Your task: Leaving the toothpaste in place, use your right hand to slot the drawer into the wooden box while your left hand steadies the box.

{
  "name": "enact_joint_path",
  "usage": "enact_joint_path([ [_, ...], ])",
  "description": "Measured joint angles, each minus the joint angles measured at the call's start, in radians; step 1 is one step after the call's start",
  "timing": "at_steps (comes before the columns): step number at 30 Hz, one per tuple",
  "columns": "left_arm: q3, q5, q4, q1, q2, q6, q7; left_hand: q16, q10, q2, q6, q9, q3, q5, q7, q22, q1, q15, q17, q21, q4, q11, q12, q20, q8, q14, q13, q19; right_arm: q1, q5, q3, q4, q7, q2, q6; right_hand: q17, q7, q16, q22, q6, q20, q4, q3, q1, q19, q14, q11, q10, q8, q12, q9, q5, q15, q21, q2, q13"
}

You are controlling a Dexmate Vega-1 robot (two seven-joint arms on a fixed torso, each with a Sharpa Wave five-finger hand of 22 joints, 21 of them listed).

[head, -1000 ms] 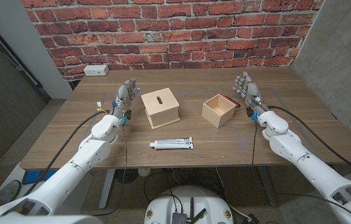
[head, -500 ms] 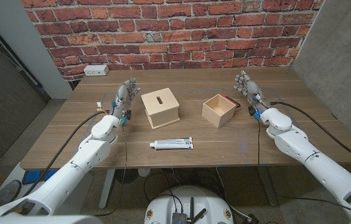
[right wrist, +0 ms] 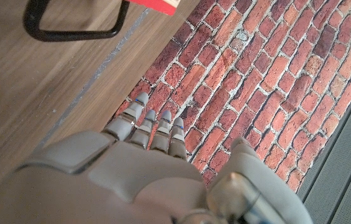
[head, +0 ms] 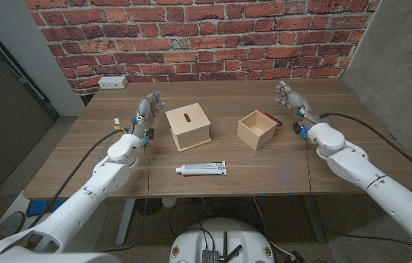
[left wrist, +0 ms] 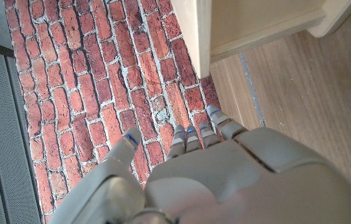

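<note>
With both hands empty and fingers apart, my right hand (head: 291, 101) just right of the drawer (head: 256, 129), my left hand (head: 147, 111) beside the wooden box (head: 188, 126), I risk sweeping the drawer across the toothpaste (head: 201, 169) lying near the box.

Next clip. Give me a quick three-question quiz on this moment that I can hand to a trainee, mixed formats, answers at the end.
1. True or false: the right hand already grips the drawer.
2. Multiple choice: where does the toothpaste lie? A) inside the drawer B) on the table nearer the robot than the wooden box and drawer C) on top of the wooden box
3. Fill in: the left hand stands just beside the ____, with its fingers spread and holding nothing.

Key
1. False: it is apart from the drawer, fingers spread, holding nothing.
2. B
3. wooden box
</note>
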Motion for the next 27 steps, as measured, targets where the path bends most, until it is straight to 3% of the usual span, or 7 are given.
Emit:
enact_joint_path([
  [5,0.0,0.003,0.001,-0.001,0.0,0.003,0.005,0.0,0.0,0.0,0.0,0.0,-0.002,0.0,0.0,0.0,0.0,0.006,0.0,-0.001,-0.002,0.0,0.0,0.0,0.0,0.005,0.0,0.0,-0.008,-0.042,-0.001,-0.065,-0.026,-0.037,-0.065,-0.008,0.0,0.004,0.0,0.0,-0.002,-0.021,0.006,0.02,0.009,0.009,0.0,0.0,0.001,0.0,0.0,0.0,-0.001,0.0,-0.009,0.0],
  [9,0.0,0.004,0.0,-0.001,0.002,0.006,0.009,0.0,0.0,0.0,0.0,0.0,0.0,0.0,0.0,0.0,0.0,0.006,0.0,-0.001,-0.011,0.0,0.0,0.003,0.0,0.006,0.0,-0.008,-0.009,-0.07,-0.003,-0.11,-0.037,-0.063,-0.12,-0.018,-0.004,0.004,0.0,0.004,-0.003,-0.054,0.012,0.057,0.022,0.022,-0.006,0.005,0.005,0.008,0.0,-0.003,-0.003,0.005,-0.023,0.0],
  [15,-0.001,0.004,-0.001,-0.004,0.004,0.008,0.01,0.0,0.0,0.0,0.0,0.0,0.003,0.0,0.0,0.0,0.0,0.006,0.0,-0.001,-0.022,0.0,0.0,0.0,0.0,0.005,0.0,-0.025,-0.009,-0.114,-0.006,-0.139,-0.048,-0.081,-0.212,-0.027,-0.004,0.004,0.0,0.004,0.002,-0.076,0.018,0.078,0.027,0.031,-0.005,0.005,0.008,0.008,0.0,-0.006,-0.005,0.005,-0.028,0.0],
  [16,-0.001,0.004,-0.001,-0.005,0.005,0.013,0.011,0.0,0.0,0.0,0.0,0.0,0.002,0.0,0.0,0.0,0.0,0.006,0.0,-0.001,-0.023,0.0,0.0,0.0,0.0,0.005,0.0,-0.025,-0.007,-0.124,-0.013,-0.192,-0.049,-0.112,-0.236,-0.028,-0.004,0.004,0.0,0.004,0.002,-0.081,0.02,0.082,0.027,0.031,-0.008,0.008,0.008,0.008,0.0,-0.006,-0.004,0.005,-0.032,0.0],
  [18,-0.001,0.004,-0.001,-0.006,0.005,0.014,0.011,0.0,0.0,0.0,0.0,0.0,0.002,0.0,0.0,0.0,0.0,0.006,0.0,-0.001,-0.023,0.0,0.0,0.004,0.0,0.005,0.0,-0.029,-0.003,-0.139,-0.017,-0.217,-0.05,-0.126,-0.272,-0.031,-0.003,0.004,0.0,0.003,0.002,-0.096,0.021,0.095,0.027,0.036,-0.011,0.011,0.008,0.008,0.0,-0.012,0.0,0.005,-0.035,0.0],
  [27,-0.001,0.003,0.006,-0.014,0.004,0.016,0.007,0.0,0.0,0.002,0.0,0.0,0.003,0.0,0.0,0.0,0.008,0.002,0.0,-0.001,-0.03,0.0,0.0,0.005,0.0,0.009,0.0,-0.03,0.024,-0.207,-0.045,-0.313,-0.043,-0.179,-0.437,-0.046,0.007,0.012,0.0,-0.003,0.039,-0.145,0.033,0.141,0.015,0.049,-0.015,0.015,0.008,0.008,0.001,-0.024,0.014,0.005,-0.054,0.0],
])
